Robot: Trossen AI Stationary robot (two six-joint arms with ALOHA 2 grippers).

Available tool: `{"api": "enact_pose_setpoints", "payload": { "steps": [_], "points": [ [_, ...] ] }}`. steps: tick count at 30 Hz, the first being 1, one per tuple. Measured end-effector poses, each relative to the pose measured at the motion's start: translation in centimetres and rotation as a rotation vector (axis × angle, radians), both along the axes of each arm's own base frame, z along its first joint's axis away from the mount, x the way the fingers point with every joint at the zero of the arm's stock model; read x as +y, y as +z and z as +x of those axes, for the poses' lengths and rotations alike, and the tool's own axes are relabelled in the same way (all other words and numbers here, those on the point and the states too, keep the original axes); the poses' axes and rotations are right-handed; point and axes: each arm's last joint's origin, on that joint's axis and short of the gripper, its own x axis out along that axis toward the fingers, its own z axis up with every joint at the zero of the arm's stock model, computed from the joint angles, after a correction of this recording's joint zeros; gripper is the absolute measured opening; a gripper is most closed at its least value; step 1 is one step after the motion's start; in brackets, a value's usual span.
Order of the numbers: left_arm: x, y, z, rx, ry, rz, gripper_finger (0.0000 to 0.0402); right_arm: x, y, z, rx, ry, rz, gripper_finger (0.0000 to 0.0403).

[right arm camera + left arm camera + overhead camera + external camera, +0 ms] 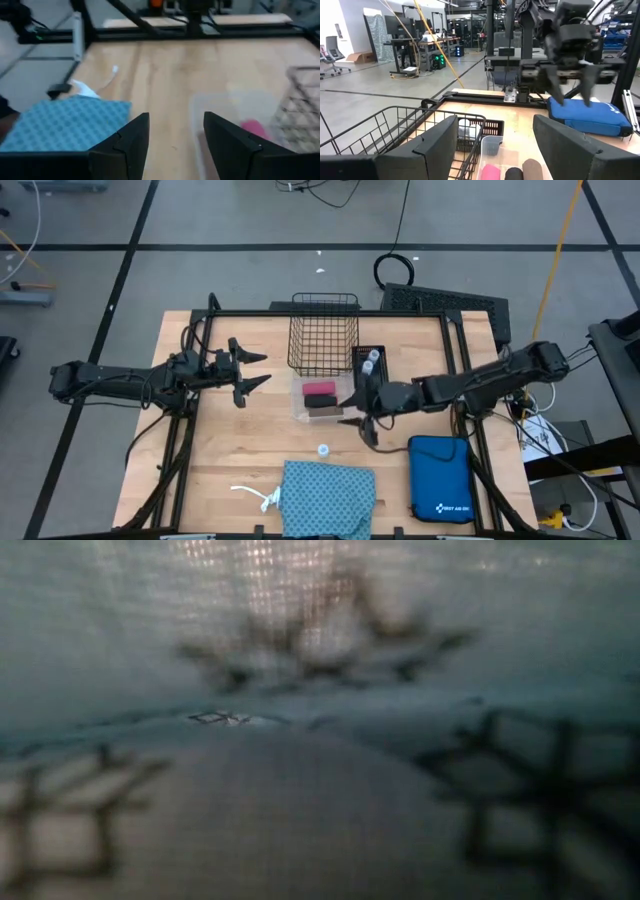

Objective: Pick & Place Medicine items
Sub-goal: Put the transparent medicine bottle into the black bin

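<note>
Medicine items spread across my table, both grippers empty.

High view: my left gripper (252, 371) hangs spread wide beside the wire basket (323, 332); my right gripper (356, 420), fingers apart, hovers near the clear tray (302, 412) holding the pink roll (319, 389) and brown roll (322, 409). One vial (324, 450) stands above the teal cloth (328, 498). The blue case (441, 480) shows white FIRST AID lettering. Low view: only blurred teal fabric.
</note>
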Motion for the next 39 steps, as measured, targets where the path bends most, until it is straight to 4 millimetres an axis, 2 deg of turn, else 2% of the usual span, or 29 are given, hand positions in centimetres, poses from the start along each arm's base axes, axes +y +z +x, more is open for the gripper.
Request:
{"api": "enact_pose_setpoints", "payload": {
  "steps": [9,12,17,20,25,31,35,39],
  "points": [
    [0.0,0.0,0.0,0.001,0.000,0.000,0.0269,4.3,-2.2,3.3,-0.176,0.114,0.022,0.0183],
    [0.0,0.0,0.0,0.000,0.000,0.000,0.0269,5.2,-2.0,4.5,-0.110,0.127,0.007,0.0199],
    [0.0,0.0,0.0,0.000,0.000,0.000,0.0269,6.6,-0.1,6.8,0.053,0.153,-0.062,0.0251],
    [0.0,0.0,0.0,0.001,0.000,0.000,0.0269,7.3,-0.1,8.3,0.173,0.163,-0.102,0.0274],
    [0.0,0.0,0.0,0.000,0.000,0.000,0.0269,7.7,-3.0,10.0,0.305,0.210,-0.216,0.0279],
    [0.0,0.0,0.0,0.000,0.000,0.000,0.0269,6.8,-6.7,10.6,0.456,0.210,-0.265,0.0270],
    [0.0,0.0,0.0,0.000,0.000,0.000,0.0269,6.2,-7.8,10.9,0.511,0.182,-0.254,0.0272],
    [0.0,0.0,0.0,0.000,0.000,0.000,0.0269,6.2,-7.8,10.8,0.521,0.182,-0.254,0.0273]
  ]
}}
